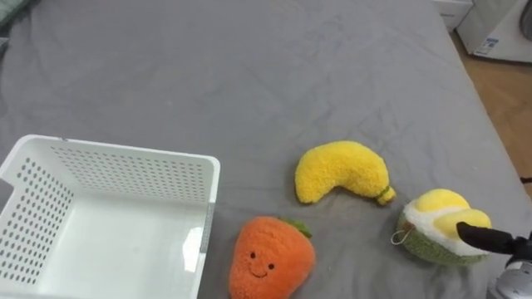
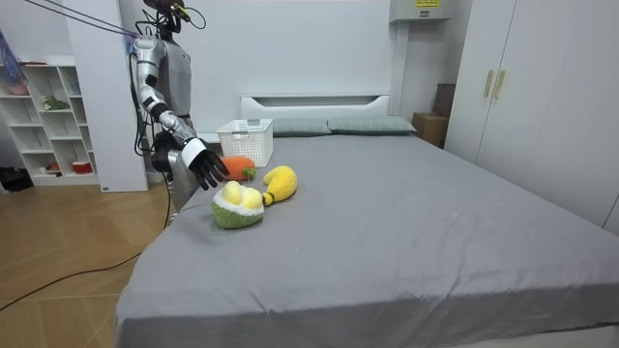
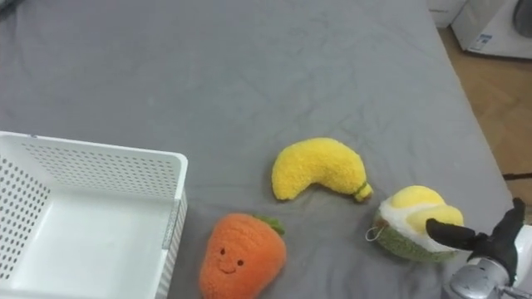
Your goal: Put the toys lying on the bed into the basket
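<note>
Since the white basket [image 1: 125, 149] sits empty at the near left, the right robot hand [image 3: 486, 242], spread wide, reaches for the closest toy, a green-and-yellow plush [image 3: 407, 226] on the bed [image 1: 249, 75].

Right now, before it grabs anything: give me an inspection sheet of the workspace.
surface: grey bed sheet, lightly creased.
job's things: white basket empty, on the robot's left; carrot plush by the basket's corner; banana plush; green-and-yellow plush furthest to the robot's right. All three toys lie on the sheet, none in the basket.
clutter: nothing seen.
hands: right hand open, fingers spread, reaching at the green-and-yellow plush; contact unclear.
cables: nothing seen on the bed.
surroundings: pillows at the headboard, shelf unit, wardrobe, wood floor.
</note>
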`<state>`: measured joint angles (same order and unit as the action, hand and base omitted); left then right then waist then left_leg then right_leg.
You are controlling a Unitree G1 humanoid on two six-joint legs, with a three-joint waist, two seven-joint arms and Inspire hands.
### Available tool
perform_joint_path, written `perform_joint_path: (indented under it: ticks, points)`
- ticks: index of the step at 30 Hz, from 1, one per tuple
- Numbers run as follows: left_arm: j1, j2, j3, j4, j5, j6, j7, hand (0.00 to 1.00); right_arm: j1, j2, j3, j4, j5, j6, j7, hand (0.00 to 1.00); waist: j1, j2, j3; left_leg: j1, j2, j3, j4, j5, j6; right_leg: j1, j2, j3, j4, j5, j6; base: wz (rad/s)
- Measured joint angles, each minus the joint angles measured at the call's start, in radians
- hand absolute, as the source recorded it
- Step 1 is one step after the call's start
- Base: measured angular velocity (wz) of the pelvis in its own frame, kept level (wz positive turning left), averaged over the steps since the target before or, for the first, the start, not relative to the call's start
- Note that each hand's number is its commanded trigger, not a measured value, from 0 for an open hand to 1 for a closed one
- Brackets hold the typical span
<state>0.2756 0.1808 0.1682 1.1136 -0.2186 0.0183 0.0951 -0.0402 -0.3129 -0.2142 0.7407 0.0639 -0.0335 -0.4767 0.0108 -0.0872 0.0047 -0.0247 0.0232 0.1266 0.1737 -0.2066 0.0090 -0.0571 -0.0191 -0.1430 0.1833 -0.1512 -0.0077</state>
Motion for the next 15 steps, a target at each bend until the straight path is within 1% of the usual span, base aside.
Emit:
perform_joint_path:
  ticks: [2, 4, 7, 10, 11, 15]
  points:
    - [-0.001, 0.005, -0.009, -0.001, 0.018, 0.005, 0.000, 0.00, -0.015, -0.012, 0.008, 0.037, -0.026, 0.000, 0.000, 0.00, -0.002, 0.003, -0.0010, -0.004, -0.001, -0.007, 0.007, 0.000, 0.000, -0.002, -0.001, -0.007, 0.000, 0.000, 0.000, 0.10]
    - [-0.005, 0.011, -0.022, -0.001, 0.020, 0.006, -0.001, 0.00, -0.041, -0.021, 0.007, 0.081, -0.050, 0.001, 0.001, 0.00, -0.003, 0.007, -0.0051, -0.016, -0.001, -0.012, 0.011, 0.000, 0.000, -0.011, -0.002, -0.013, 0.002, 0.001, -0.001, 0.08]
    - [-0.023, 0.016, -0.035, 0.006, 0.017, 0.006, -0.013, 0.00, -0.076, -0.033, 0.026, 0.127, -0.077, 0.001, 0.002, 0.00, -0.002, 0.016, -0.0066, -0.036, -0.001, -0.019, 0.017, 0.004, 0.000, -0.024, -0.003, -0.020, 0.002, 0.005, -0.004, 0.06]
    - [-0.045, 0.023, -0.035, 0.010, 0.017, 0.006, -0.019, 0.00, -0.101, -0.038, 0.040, 0.163, -0.078, 0.001, 0.016, 0.00, 0.002, 0.014, -0.0063, -0.063, -0.001, -0.021, 0.017, 0.015, -0.003, -0.053, -0.004, -0.024, 0.005, 0.010, -0.009, 0.02]
    - [-0.049, 0.024, -0.035, 0.009, 0.017, 0.005, -0.020, 0.00, -0.106, -0.038, 0.041, 0.167, -0.078, 0.001, 0.023, 0.00, 0.011, 0.013, -0.0056, -0.072, -0.001, -0.021, 0.015, 0.019, -0.004, -0.064, -0.004, -0.023, 0.007, 0.012, -0.011, 0.00]
    - [-0.053, 0.026, -0.036, 0.010, 0.017, 0.005, -0.026, 0.00, -0.121, -0.039, 0.045, 0.199, -0.079, 0.004, 0.048, 0.00, 0.023, 0.006, -0.0005, -0.089, 0.000, -0.022, 0.014, 0.025, -0.004, -0.080, -0.004, -0.024, 0.006, 0.015, -0.013, 0.00]
